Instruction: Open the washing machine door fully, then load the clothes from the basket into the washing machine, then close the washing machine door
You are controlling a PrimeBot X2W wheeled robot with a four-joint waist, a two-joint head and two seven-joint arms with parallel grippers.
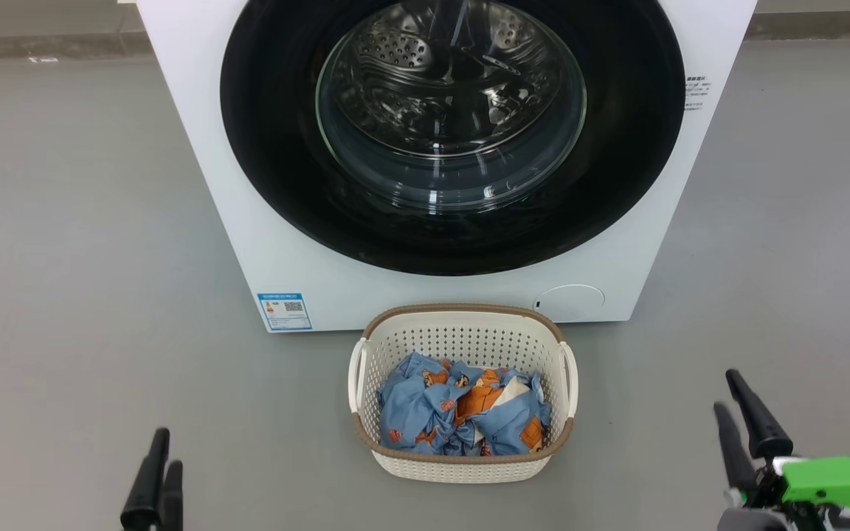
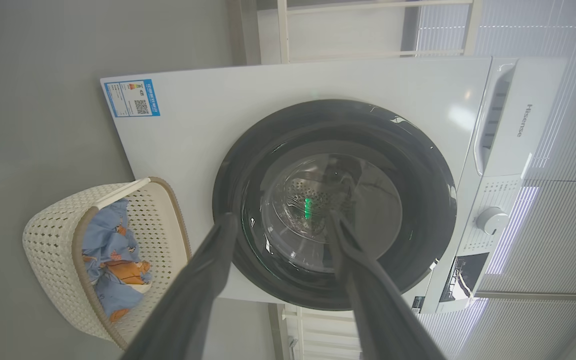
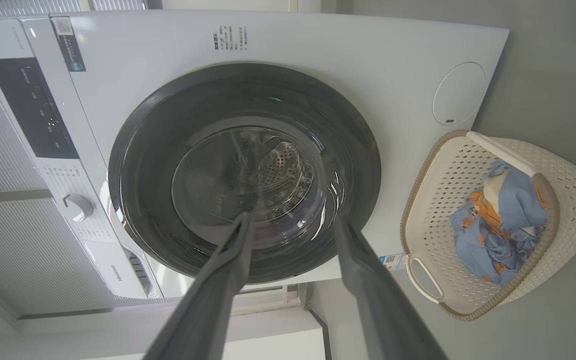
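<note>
The white washing machine (image 1: 196, 147) stands ahead of me with its door (image 1: 285, 184) lying flush against the front, a black ring around clear glass with the steel drum behind it. On the floor in front sits the cream basket (image 1: 462, 310), holding light-blue and orange clothes (image 1: 462, 413). My left gripper (image 1: 167, 453) hangs low at the left and my right gripper (image 1: 726, 391) low at the right, both apart from the basket. In the wrist views the left gripper (image 2: 280, 216) and right gripper (image 3: 293, 219) point at the door (image 2: 418, 200) (image 3: 143, 150), open and empty.
Grey floor (image 1: 63, 295) spreads on both sides of the machine and basket. A blue label (image 1: 285, 311) and a round cover (image 1: 569, 302) mark the machine's lower front. The control panel with its knob (image 2: 490, 220) runs along the machine's top, and slatted blinds (image 2: 568, 200) stand behind.
</note>
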